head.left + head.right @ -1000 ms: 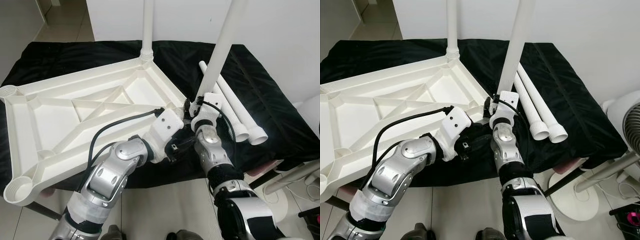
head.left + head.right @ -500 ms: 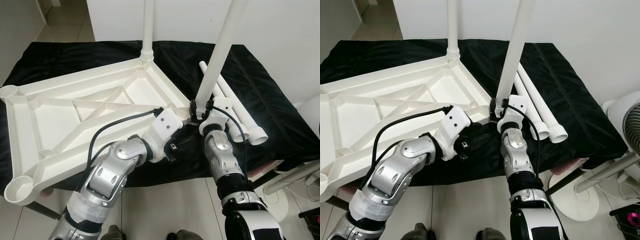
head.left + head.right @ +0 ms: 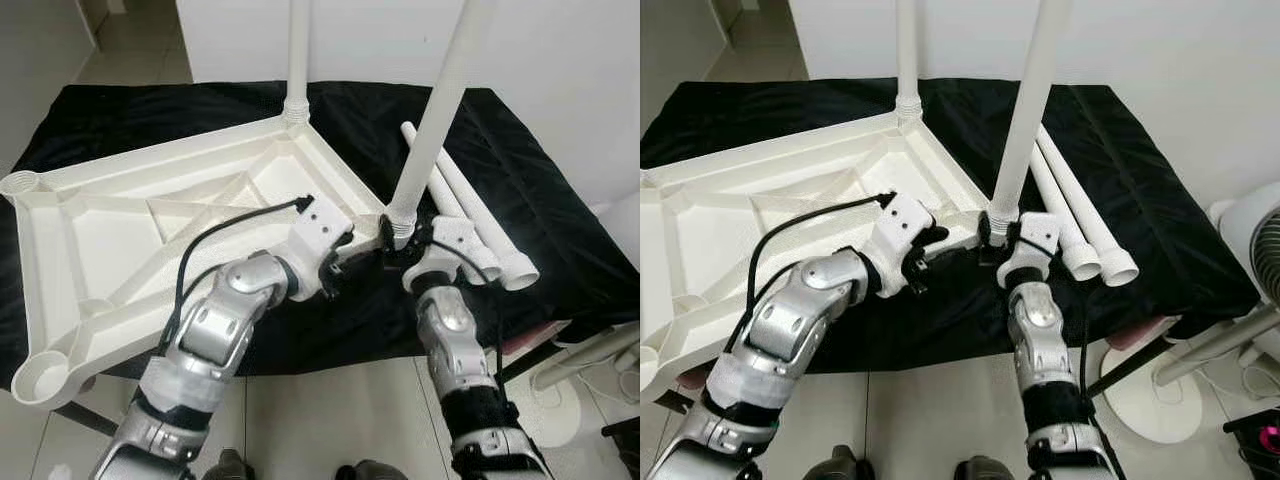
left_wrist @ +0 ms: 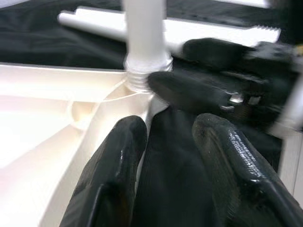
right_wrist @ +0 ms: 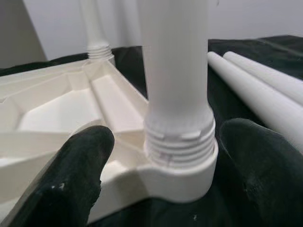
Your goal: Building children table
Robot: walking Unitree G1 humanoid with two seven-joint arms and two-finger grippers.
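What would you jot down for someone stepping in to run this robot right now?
Right gripper: jaws open, one on each side of the near leg at its threaded base, not clamped.
Left gripper: jaws open, at the tabletop's corner beside that socket.
The white tabletop lies upside down on the black cloth.
Done: far leg and near leg stand in their sockets; some thread shows on the near one.
Left: two loose legs lie on the cloth to the right; the two left corner sockets are unfilled.

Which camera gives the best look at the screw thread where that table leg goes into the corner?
The right wrist view: the thread sits close and sharp between the black fingers. The left wrist view shows it blurred, and both eye views show it small.
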